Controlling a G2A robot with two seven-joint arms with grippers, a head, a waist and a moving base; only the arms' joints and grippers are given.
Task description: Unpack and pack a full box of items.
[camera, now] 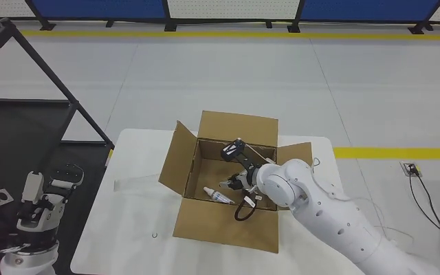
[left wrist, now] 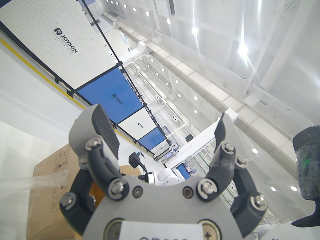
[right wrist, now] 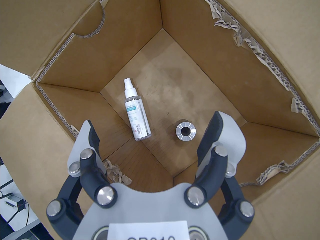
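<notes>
An open cardboard box (camera: 206, 227) stands in the middle of the white table (camera: 130, 234), flaps spread. On its floor lie a clear spray bottle (right wrist: 136, 111) with a white cap and a small metal cylinder (right wrist: 185, 131) standing on end. My right gripper (right wrist: 153, 123) hangs open inside the box mouth, above both items and touching neither. In the top view the right gripper (camera: 234, 183) is to the right of the bottle (camera: 217, 196). My left gripper (left wrist: 160, 116) is open and holds nothing. It points up at the ceiling, off the table's left side (camera: 48, 182).
A sheet of clear plastic film (camera: 134, 182) lies on the table left of the box. A small ring (camera: 155, 236) sits near the table's front. The box's inner edges are torn (right wrist: 250, 46). A black frame (camera: 62, 103) stands to the left.
</notes>
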